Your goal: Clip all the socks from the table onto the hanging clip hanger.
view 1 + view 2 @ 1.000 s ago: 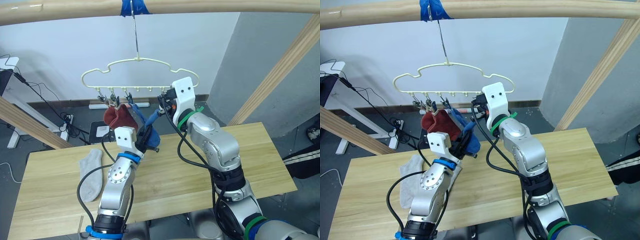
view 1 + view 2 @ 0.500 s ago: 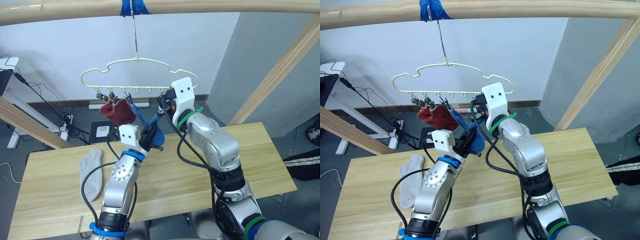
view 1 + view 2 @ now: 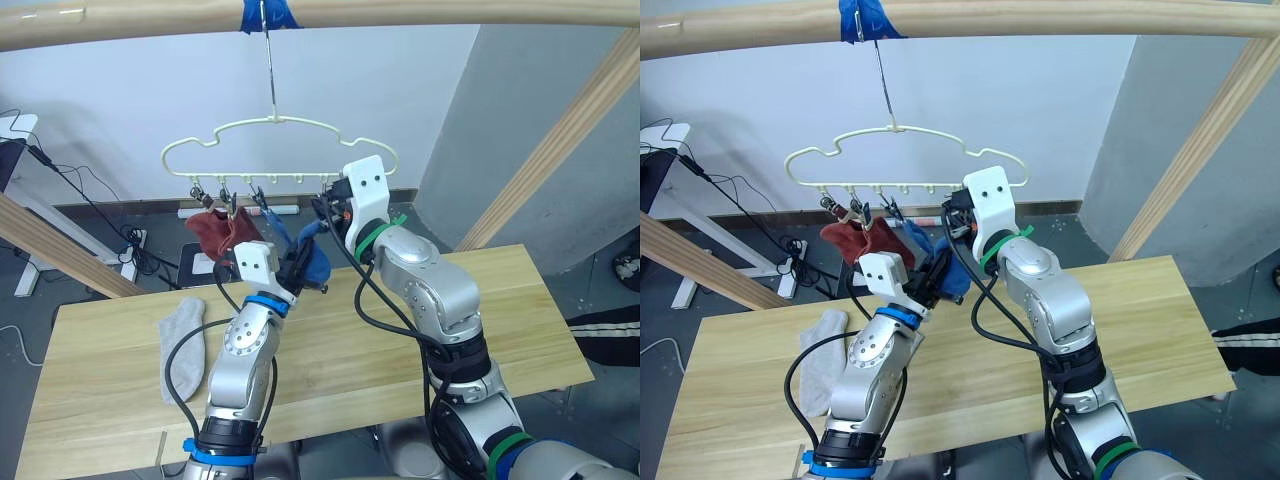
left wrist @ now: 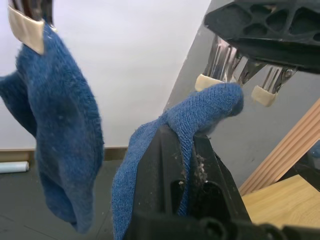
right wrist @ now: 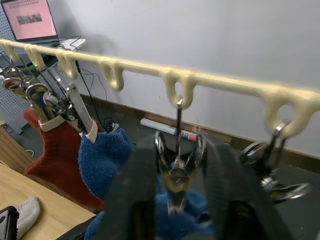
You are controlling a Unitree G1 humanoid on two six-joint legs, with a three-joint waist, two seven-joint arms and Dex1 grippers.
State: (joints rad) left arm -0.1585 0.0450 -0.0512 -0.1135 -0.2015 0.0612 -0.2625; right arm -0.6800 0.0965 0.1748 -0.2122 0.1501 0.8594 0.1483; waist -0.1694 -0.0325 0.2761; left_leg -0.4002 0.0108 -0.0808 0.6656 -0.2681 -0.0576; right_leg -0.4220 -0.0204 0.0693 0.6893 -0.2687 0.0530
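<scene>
The pale yellow clip hanger (image 3: pixel 280 124) hangs by its hook from the wooden pole. Two red socks (image 3: pixel 214 231) and one blue sock (image 3: pixel 279 233) hang from its clips. My left gripper (image 4: pixel 186 137) is shut on a second blue sock (image 4: pixel 200 107), and the sock's top edge sits just under a metal clip (image 4: pixel 234 70). My right gripper (image 5: pixel 178 150) is shut on that clip (image 5: pixel 177 167), its fingers (image 5: pixel 134 195) flanking the handles below the hanger bar (image 5: pixel 210 80). A light grey sock (image 3: pixel 180 340) lies on the table (image 3: pixel 500 300) at the left.
A slanted wooden pole (image 3: pixel 560 140) stands at the right, and another (image 3: pixel 50 245) crosses at the left. Cables and a power strip (image 3: pixel 135 245) lie on the floor behind the table. An empty clip (image 5: pixel 272 172) hangs beside the one I hold.
My left gripper has risen with the blue sock toward the clip held by the right gripper. The hanging red socks have swung to the left. The grey sock has not moved.
</scene>
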